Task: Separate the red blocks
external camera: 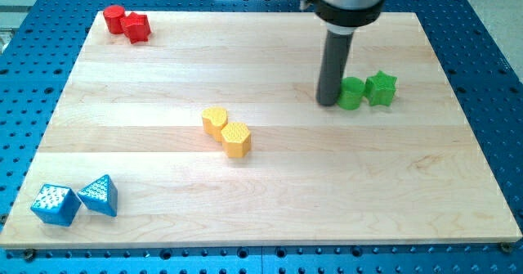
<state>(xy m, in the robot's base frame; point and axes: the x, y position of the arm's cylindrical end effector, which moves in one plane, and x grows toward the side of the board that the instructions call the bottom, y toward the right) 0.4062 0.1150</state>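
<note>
A pale wooden board [261, 184] lies on a blue perforated table [490, 78] and fills most of the view. The arm's dark rod [333, 65] comes down from the view's top, right of centre, under a black and silver collar. The arm carries no pincer, only this rod. My tip [328, 103] rests on the board right of its centre, touching or just beside the left side of a green cylinder [351, 93]. A green star [381, 88] sits against that cylinder's right side.

At the bottom left corner, a blue cube-like block [55, 204] and a blue triangular block [99, 195] stand side by side. Near the board's centre, a yellow heart-shaped block [215, 121] touches a yellow hexagon [236, 139]. In the top left corner, far from my tip, a red cylinder [113, 19] touches a red star-like block [136, 28]; the two are not separated.
</note>
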